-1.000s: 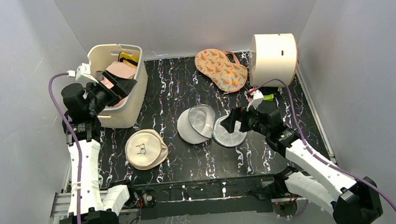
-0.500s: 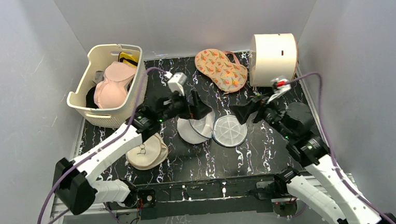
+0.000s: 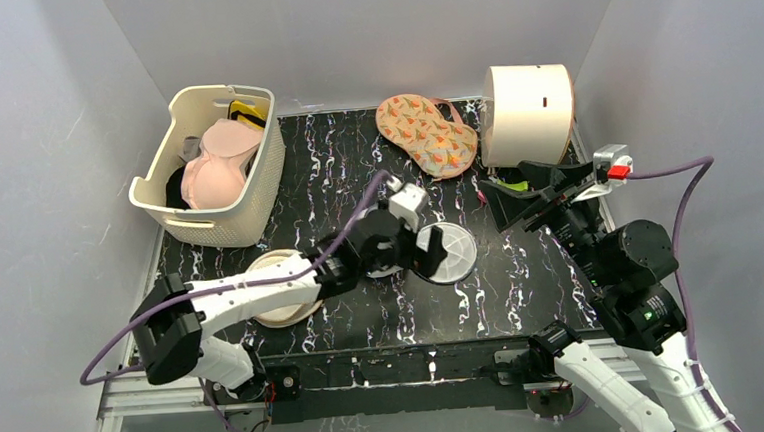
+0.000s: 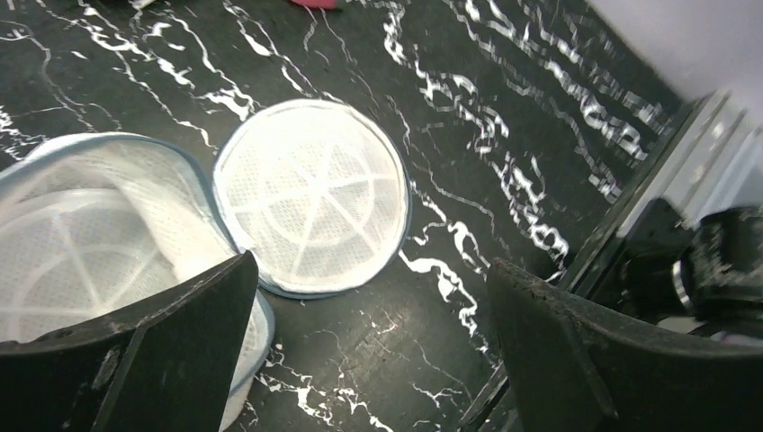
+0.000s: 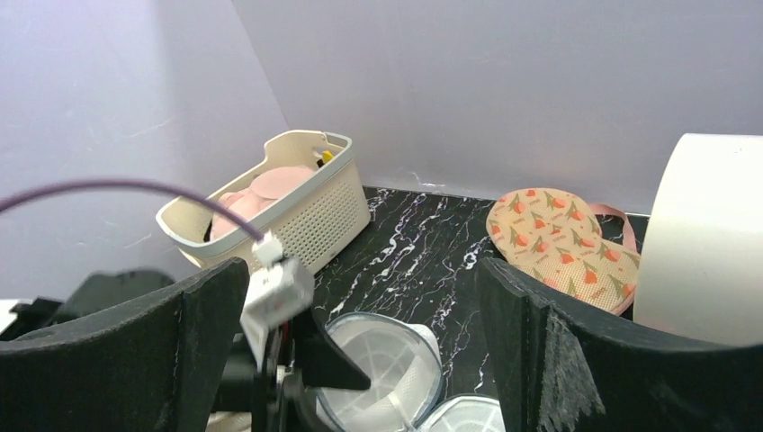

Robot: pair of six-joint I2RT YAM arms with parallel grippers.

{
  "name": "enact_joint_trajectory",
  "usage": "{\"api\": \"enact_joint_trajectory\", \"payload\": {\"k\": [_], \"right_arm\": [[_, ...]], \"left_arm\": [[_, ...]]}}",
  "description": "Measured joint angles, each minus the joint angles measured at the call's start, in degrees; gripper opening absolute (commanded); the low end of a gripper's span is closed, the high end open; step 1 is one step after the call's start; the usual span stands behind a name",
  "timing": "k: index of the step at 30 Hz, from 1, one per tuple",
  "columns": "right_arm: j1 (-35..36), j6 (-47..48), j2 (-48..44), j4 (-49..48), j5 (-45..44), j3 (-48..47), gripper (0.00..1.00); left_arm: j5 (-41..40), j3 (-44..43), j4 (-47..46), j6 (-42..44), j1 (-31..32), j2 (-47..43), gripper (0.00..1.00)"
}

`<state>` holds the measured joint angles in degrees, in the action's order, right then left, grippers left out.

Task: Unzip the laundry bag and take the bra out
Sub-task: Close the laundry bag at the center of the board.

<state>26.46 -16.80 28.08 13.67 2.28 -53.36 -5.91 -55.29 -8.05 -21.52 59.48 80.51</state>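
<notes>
At table centre the bag point(image 3: 452, 254) lies unzipped, its two white mesh halves side by side and touching: right half flat with the inside up, left half tilted on its rim. Low over the left half hangs the left gripper point(image 3: 406, 260), fingers point(image 4: 144, 360) spread wide, pinching nothing. In the left wrist view both halves show between and below those fingers. The left arm stretches from near left across a beige pouch point(image 3: 286, 309), covering its middle. Right of the bag and apart from it, the right gripper point(image 3: 496, 207) sits high, fingers point(image 5: 621, 360) spread wide, holding nothing, aimed toward the far left. The bra point(image 3: 217, 164) is in the basket point(image 3: 228, 220) at far left, pink cups up, a yellow bit at its far end, well apart from the bag. A floral piece point(image 3: 428, 133) lies far, right of middle, just beside a white drum point(image 3: 527, 112) at far right
</notes>
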Motion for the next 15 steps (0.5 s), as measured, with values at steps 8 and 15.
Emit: {"api": "enact_joint_trajectory", "payload": {"k": [8,15], "right_arm": [[0.0,-0.3,-0.7,0.4,-1.1,0.7,0.98],[0.0,-0.9,-1.1,0.9,-1.3,0.7,0.98]], "left_arm": [[-14.4,2.2,-6.1,12.6,13.7,7.2,0.98],[-15.3,1.2,-11.1,24.8,17.7,18.6,0.89]]}}
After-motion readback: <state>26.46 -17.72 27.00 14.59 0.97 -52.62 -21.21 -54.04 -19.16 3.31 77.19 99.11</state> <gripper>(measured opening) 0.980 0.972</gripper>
